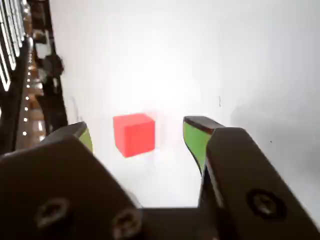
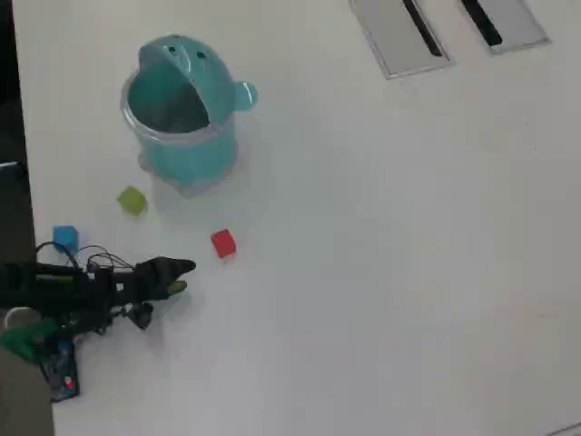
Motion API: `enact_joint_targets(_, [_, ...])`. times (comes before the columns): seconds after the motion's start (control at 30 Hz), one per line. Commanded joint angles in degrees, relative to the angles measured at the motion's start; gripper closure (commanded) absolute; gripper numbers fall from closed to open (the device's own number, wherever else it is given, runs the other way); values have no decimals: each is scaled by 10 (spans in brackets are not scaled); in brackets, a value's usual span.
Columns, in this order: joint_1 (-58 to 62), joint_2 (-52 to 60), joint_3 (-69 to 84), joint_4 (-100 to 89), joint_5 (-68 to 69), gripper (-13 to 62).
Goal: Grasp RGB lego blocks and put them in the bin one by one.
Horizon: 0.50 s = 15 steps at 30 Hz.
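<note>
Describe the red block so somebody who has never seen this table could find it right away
In the overhead view, find the teal bin at upper left. The red block lies on the white table below it, just beyond the open pincer. It is the only red cube; its neighbours are green and blue.

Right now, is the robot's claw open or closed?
Open. In the wrist view the gripper shows two green-tipped jaws spread apart, with the red block seen between them, untouched.

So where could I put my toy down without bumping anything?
The whole white table right of the red block is bare, up to the two grey slots. It is crowded at the left: bin, green block, blue block and the claw.
</note>
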<state>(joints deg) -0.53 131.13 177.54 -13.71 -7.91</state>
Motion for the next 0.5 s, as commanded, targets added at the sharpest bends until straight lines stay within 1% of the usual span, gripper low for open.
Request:
enact_joint_targets(0.0, [5, 32, 42, 0, 0, 149])
enact_joint_targets(0.47, [0, 32, 41, -1, 15, 150])
